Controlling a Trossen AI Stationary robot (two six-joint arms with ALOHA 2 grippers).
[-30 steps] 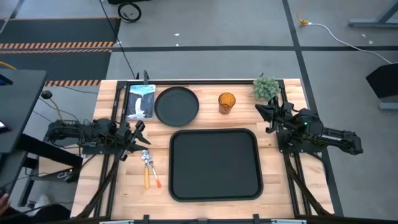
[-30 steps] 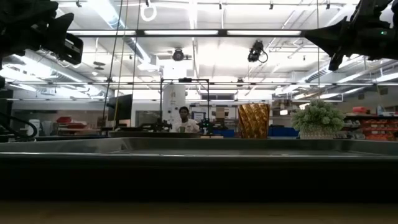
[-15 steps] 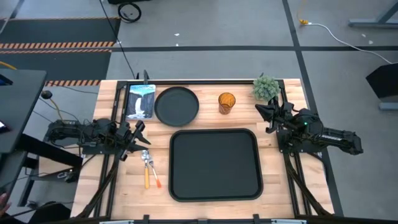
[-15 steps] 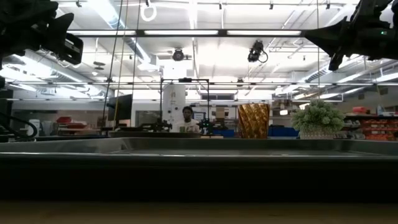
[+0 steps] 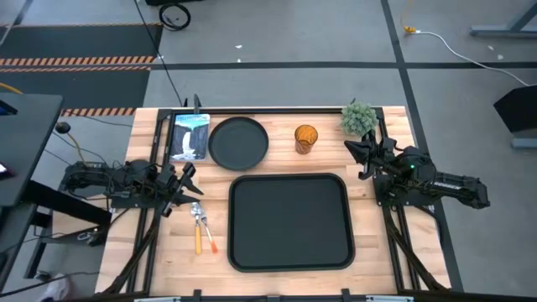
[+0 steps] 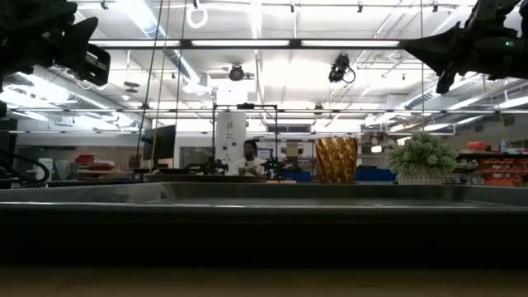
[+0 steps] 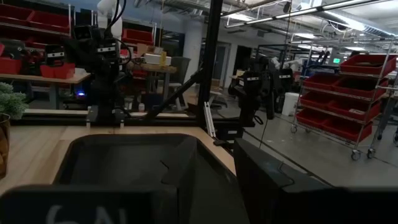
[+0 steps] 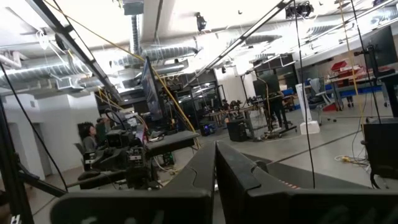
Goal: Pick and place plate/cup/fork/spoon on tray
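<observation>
The round black plate (image 5: 238,143) and the amber cup (image 5: 305,138) stand on the table's far side; the cup also shows in the low view (image 6: 336,160). The big black tray (image 5: 289,222) lies in the middle, nothing on it. The fork and spoon (image 5: 201,228) lie side by side left of the tray, orange handles toward the near edge; the spoon is the left one. My left gripper (image 5: 180,186) hovers a little open left of the tray, above the cutlery's metal ends. My right gripper (image 5: 357,158) hovers shut at the tray's far right corner.
A blue-and-white picture card (image 5: 190,137) lies left of the plate. A small green plant (image 5: 358,118) stands at the far right corner, close to my right gripper. A person (image 6: 249,153) shows far off in the room behind the table.
</observation>
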